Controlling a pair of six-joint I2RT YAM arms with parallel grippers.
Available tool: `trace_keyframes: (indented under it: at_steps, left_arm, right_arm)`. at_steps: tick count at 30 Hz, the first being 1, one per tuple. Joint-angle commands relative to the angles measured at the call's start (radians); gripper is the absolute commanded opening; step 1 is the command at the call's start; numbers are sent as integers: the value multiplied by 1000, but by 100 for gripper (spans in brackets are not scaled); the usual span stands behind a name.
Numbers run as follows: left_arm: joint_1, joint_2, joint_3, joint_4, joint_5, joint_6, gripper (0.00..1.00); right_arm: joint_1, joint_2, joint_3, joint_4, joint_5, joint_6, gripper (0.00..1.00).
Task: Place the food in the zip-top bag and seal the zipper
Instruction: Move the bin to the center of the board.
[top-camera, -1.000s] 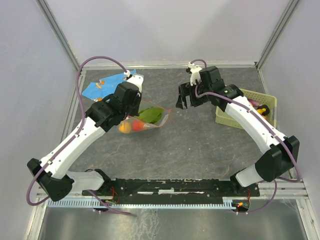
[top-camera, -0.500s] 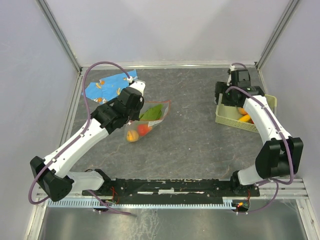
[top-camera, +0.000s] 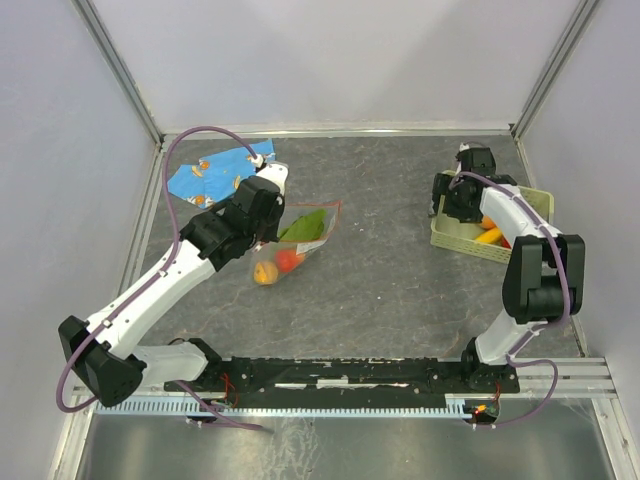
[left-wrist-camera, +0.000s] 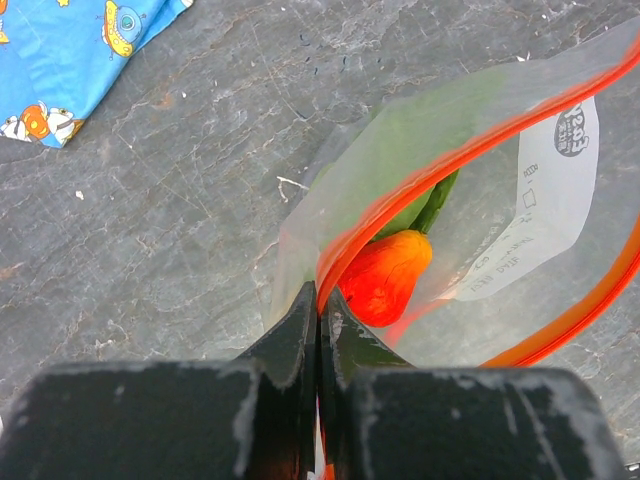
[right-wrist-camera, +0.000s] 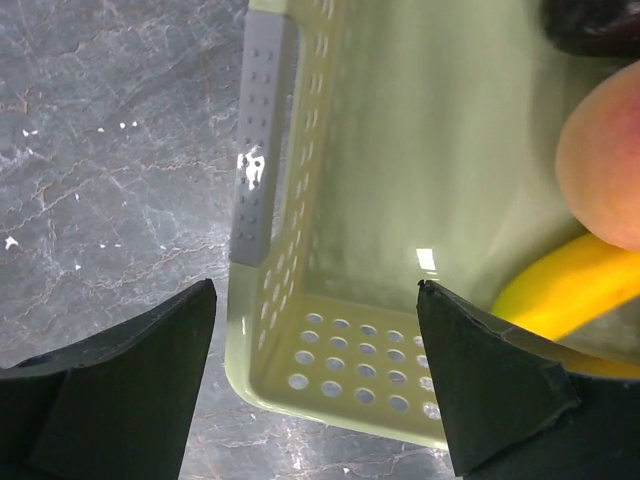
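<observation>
The clear zip-top bag (top-camera: 312, 240) lies mid-table with a green leaf (top-camera: 305, 225), a red round fruit (top-camera: 289, 259) and an orange fruit (top-camera: 264, 272) inside. My left gripper (top-camera: 270, 222) is shut on the bag's red-orange zipper (left-wrist-camera: 430, 185) at its left end; the left wrist view shows the gripper (left-wrist-camera: 321, 300), the bag's mouth gaping, the red fruit (left-wrist-camera: 385, 275) and the leaf (left-wrist-camera: 425, 140). My right gripper (top-camera: 448, 200) is open and empty above the near-left corner of the pale green basket (right-wrist-camera: 300, 260). A banana (right-wrist-camera: 560, 290), a peach (right-wrist-camera: 605, 170) and a dark eggplant (right-wrist-camera: 595, 25) lie in the basket.
A blue cloth with orange prints (top-camera: 215, 167) lies at the back left, also in the left wrist view (left-wrist-camera: 70, 50). The basket (top-camera: 470, 240) stands at the right edge by the frame post. Walls enclose the grey table on three sides.
My right arm swung from beside the bag to over the basket and has come lower there, still moving. My left gripper shifted the bag's held edge slightly; the fruits slid toward the bag's near end.
</observation>
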Motion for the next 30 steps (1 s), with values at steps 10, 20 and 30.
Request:
trace_keyframes:
  at_steps: [10, 20, 30]
  left_arm:
    - [32, -30, -2, 60, 45, 40, 3]
    - [36, -31, -4, 60, 51, 38, 3]
    - [38, -34, -6, 60, 60, 38, 3]
  right_arm:
    - [87, -6, -38, 20, -304, -11, 86]
    - [235, 0, 43, -83, -365, -42, 86]
    - [221, -127, 64, -176, -165, -75, 86]
